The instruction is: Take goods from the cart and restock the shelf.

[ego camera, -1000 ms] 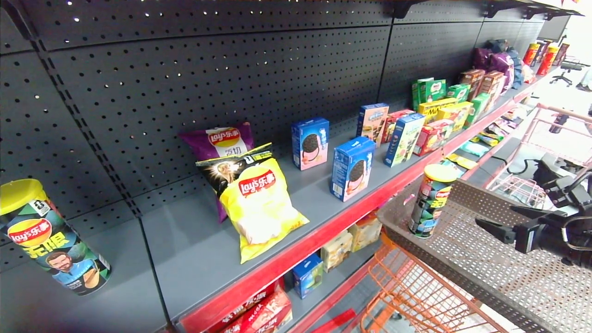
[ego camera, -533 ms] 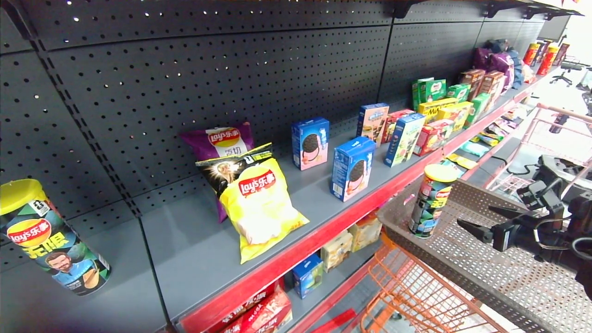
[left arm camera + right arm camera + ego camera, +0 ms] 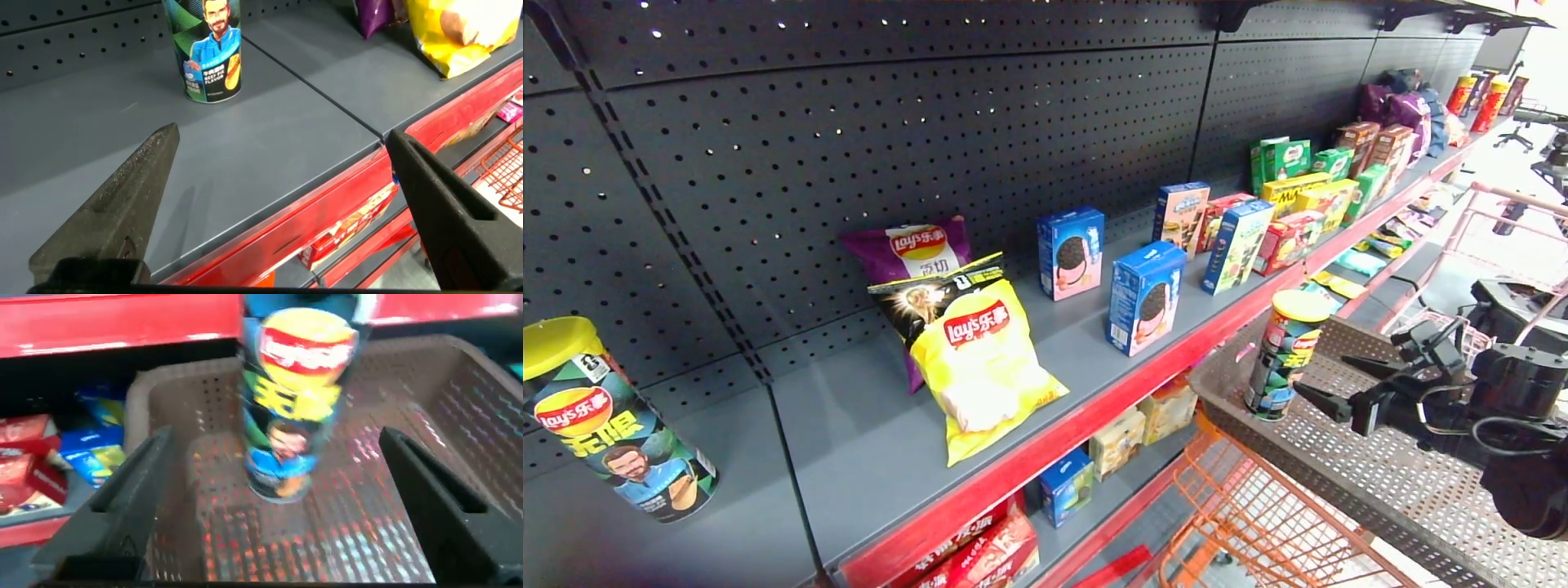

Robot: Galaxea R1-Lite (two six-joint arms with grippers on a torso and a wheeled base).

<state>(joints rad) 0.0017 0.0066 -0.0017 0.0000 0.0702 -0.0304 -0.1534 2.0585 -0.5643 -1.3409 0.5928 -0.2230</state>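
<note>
A chip can with a yellow lid stands upright in the brown perforated cart tray. My right gripper is open just to the right of it, fingers pointing at the can without touching. In the right wrist view the can stands ahead of the open gripper, between the lines of its two fingers. A second chip can stands on the grey shelf at the far left. My left gripper hovers open and holds nothing, over the shelf in front of that can.
Chip bags and blue cookie boxes stand along the shelf, with more boxes farther right. A red rail edges the shelf front. An orange wire cart basket hangs below the tray. A pink cart is behind.
My right gripper has moved left across the cart tray, closing in on the chip can. The can and the shelf goods have not moved.
</note>
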